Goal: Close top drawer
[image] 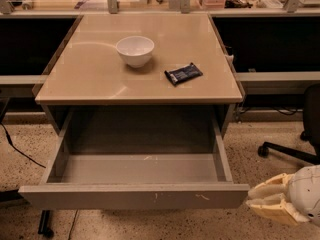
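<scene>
the top drawer (pixel 100 196) stood pulled far out from under the worktop (pixel 90 84), its grey floor and side walls open to view. its flat front lay toward 6 o'clock in the camera view, with small white scuffs near the middle and toward the right end.

my tool (pixel 254 199) hung low at about 4 o'clock from the drawer, its cream-coloured tip just beside the right end of the drawer front. i could not tell whether it touched the front, nor how far open it was. it had hold of nothing that i could see.

on the worktop, a white bowl (pixel 135 50) sat at 12 o'clock from the drawer. a dark wrapped packet (pixel 183 74) lay near it, toward 4 o'clock from the bowl. a black chair base (pixel 287 152) stood on the speckled floor (pixel 250 139) at 3 o'clock.
</scene>
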{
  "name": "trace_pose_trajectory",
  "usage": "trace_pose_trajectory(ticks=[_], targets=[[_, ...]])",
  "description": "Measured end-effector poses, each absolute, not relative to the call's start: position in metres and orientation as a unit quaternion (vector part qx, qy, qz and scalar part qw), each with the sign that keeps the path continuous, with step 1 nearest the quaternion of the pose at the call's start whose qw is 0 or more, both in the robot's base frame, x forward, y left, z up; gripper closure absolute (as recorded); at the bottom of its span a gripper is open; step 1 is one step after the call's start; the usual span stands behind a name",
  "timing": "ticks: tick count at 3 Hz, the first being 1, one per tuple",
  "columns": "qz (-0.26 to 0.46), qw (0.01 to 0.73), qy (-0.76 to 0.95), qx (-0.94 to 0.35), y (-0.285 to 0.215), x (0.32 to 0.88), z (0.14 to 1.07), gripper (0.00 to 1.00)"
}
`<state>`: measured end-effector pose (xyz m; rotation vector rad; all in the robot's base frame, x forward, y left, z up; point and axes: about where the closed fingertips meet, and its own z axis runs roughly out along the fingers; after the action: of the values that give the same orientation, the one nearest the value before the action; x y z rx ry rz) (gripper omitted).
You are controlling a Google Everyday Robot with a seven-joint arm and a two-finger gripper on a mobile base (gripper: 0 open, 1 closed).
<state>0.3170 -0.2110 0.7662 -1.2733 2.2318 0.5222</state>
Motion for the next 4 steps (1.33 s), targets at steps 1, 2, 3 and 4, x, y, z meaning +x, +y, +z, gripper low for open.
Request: trace_pose_trajectory(ticks=[1, 2, 3, 4], targets=[[0.222, 0.274, 0.832, -0.428, -0.214, 0.307, 0.731, 0.88], [0.27, 0.293, 0.834, -0.382, -0.205, 0.312, 0.668, 1.0], [0.308, 0.317, 0.824, -0.356, -0.189, 0.342, 0.619, 1.0], [0.315, 0.338, 0.813, -0.353, -0.178, 0.367, 0.609, 1.0]])
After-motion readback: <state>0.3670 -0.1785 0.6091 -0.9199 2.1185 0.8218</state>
